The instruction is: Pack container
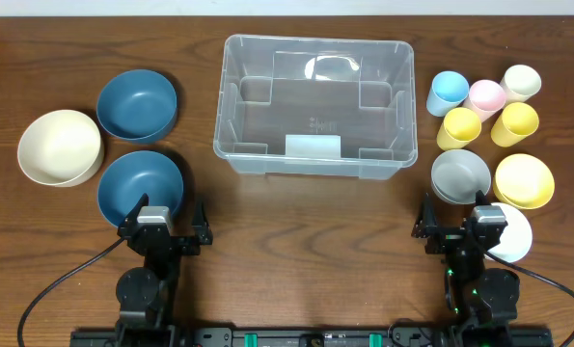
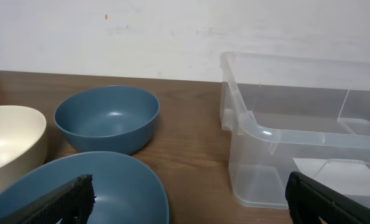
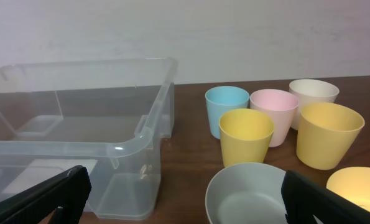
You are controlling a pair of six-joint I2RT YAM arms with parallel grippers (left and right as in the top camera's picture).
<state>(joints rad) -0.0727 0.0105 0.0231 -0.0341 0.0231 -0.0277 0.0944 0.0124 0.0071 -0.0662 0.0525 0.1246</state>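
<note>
Both arms sit at the near edge of the dark brown wooden table (image 1: 315, 212), and the large clear plastic rectangular container (image 1: 315, 111) stands in the middle of the far half, between the two groups of crockery, with its long side facing the arms. The left gripper (image 1: 168, 222) hangs with its jaws spread wide and nothing between them; in the left wrist view the left black finger overlaps the nearer round dark blue bowl (image 1: 140, 185), which lies just in front of it. Beyond that sits a second round dark blue bowl (image 1: 137, 104), with a round cream bowl (image 1: 60, 146) off to the outer side. On the other side, the right gripper (image 1: 457, 226) is just as wide open and also holds nothing (a round white bowl (image 1: 518, 241) is partly tucked beneath the arm). Ahead of it lie a round grey bowl (image 1: 460, 175) and a round yellow bowl (image 1: 524, 180), side by side. Further back, close to the container's right wall, stands a cluster of cups: a light blue cup (image 1: 448, 92), a pink cup (image 1: 485, 96), a cream cup (image 1: 521, 83) and two yellow cups (image 1: 459, 127).
</note>
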